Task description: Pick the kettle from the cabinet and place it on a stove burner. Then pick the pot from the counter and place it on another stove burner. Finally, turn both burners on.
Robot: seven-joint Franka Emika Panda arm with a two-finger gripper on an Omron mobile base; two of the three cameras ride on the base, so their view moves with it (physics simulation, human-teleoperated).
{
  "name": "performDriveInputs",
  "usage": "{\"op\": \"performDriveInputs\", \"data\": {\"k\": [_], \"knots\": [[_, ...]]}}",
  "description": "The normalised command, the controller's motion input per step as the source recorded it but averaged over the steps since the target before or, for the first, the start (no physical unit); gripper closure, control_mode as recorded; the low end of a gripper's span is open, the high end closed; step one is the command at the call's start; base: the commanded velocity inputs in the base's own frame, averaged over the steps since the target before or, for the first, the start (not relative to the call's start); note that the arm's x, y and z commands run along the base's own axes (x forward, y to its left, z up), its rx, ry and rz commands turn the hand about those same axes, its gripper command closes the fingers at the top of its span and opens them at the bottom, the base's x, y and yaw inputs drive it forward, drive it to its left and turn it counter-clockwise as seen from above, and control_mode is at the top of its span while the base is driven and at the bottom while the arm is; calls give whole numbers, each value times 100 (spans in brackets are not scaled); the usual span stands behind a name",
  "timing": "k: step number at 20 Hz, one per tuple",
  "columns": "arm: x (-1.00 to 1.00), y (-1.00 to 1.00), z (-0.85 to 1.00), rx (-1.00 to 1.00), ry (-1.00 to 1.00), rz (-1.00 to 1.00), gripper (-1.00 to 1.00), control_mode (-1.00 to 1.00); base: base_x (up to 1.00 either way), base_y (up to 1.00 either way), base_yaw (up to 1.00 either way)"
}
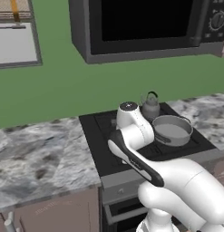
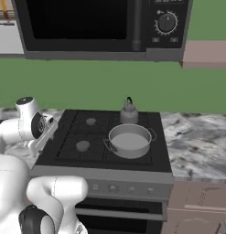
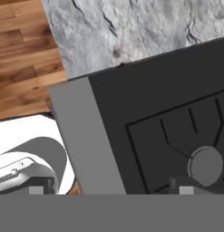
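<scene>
Gripper: the two-finger gripper (image 3: 109, 190) hangs with its jaws spread wide and nothing between them, looking down on the near left corner of the black four-burner cooktop (image 3: 131, 104).
Below the hand: a round grey burner disc (image 3: 205, 166) under its black grate, the grey front strip of the stove beside it, and the grey-and-white marbled stone counter (image 3: 131, 27) on the far side of that corner.
Kettle: the small grey metal kettle (image 2: 128, 112) with a black arched handle stands upright on the far right burner.
Pot: the wide, shallow grey metal pot (image 2: 129, 140) with small dark side handles sits on the near right burner, just in front of the kettle; its lidless bowl looks empty.
Left burners: both bare (image 2: 83, 146).
Progress: both vessels appear placed, so the carrying looks done.
Left to do: turn the grey front knobs (image 2: 112, 187) for the two occupied burners; no flame shows at either.
</scene>
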Motion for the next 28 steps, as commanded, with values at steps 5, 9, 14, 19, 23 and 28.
{"op": "performDriveInputs", "data": {"k": [5, 9, 14, 19, 23, 28], "knots": [[0, 0, 0, 0, 0, 0, -100, 100, 7, 19, 12], [0, 0, 0, 0, 0, 0, -100, 100, 19, 1, 12], [0, 0, 0, 0, 0, 0, -100, 100, 6, 0, 7], [0, 0, 0, 0, 0, 0, -100, 100, 1, 5, -9], [0, 0, 0, 0, 0, 0, -100, 100, 14, 25, -12], [0, 0, 0, 0, 0, 0, -100, 100, 26, 37, -4]]}}
